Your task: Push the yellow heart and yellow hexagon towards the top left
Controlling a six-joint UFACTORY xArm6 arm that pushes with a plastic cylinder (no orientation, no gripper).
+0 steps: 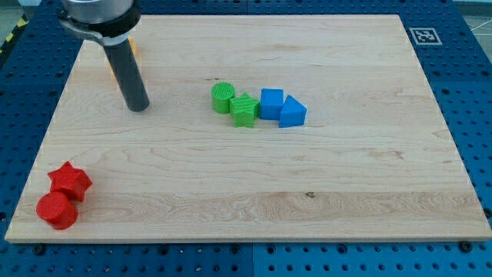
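Observation:
My tip (137, 108) rests on the board near the view's top left. Just behind the rod, small slivers of yellow show: one at its upper right side (133, 46) and one at its left side (112, 72). These are the yellow blocks, mostly hidden by the rod, so their shapes cannot be made out. The tip sits slightly below and to the right of them.
A green cylinder (223, 97), a green block (244, 109), a blue cube (270, 103) and a blue triangular block (292, 112) form a row at the centre. A red star (70, 181) and a red cylinder (57, 210) sit at the bottom left of the wooden board (307, 192).

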